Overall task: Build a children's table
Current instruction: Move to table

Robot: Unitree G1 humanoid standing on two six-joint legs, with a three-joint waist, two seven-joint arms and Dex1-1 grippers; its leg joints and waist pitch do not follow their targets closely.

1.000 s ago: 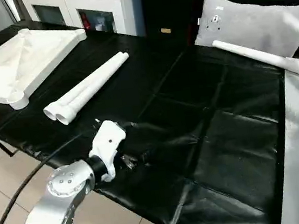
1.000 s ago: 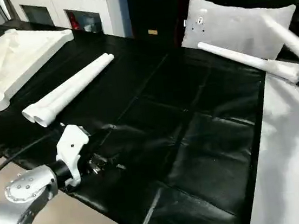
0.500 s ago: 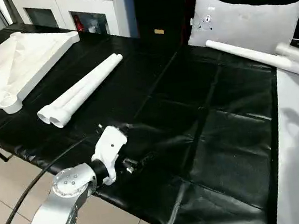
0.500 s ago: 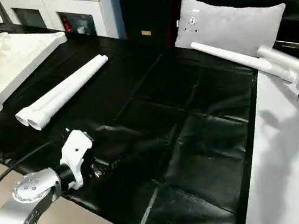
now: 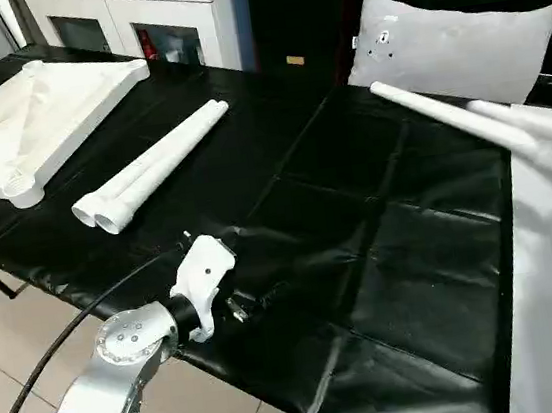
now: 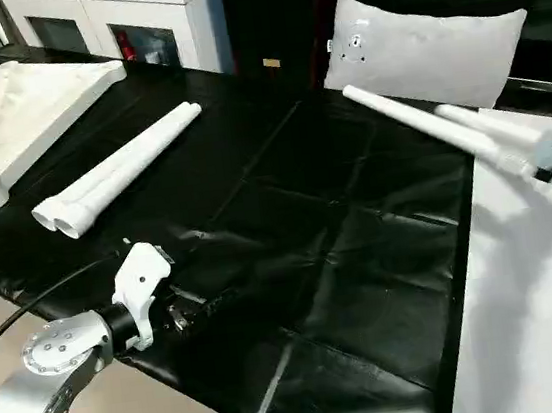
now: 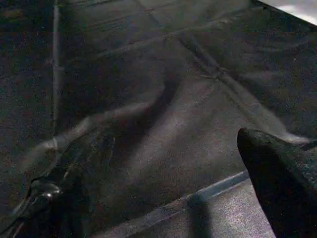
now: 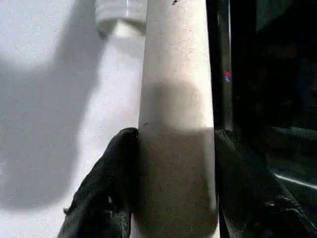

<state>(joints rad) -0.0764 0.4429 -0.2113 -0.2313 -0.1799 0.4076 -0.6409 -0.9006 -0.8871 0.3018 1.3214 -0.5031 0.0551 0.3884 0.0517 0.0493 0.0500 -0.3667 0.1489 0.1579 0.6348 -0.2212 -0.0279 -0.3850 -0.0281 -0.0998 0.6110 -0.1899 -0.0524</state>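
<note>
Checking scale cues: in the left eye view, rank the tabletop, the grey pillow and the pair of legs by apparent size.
1. Tabletop, though cut off by the frame edge.
2. Pillow, close to it; the order is unsure.
3. Pair of legs, clearly smallest.

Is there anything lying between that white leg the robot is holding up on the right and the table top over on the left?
Yes. The right claw grips one leg, and between it and the table top two more legs lie side by side on the black mat. The held leg would probably have to pass over or around them.
</note>
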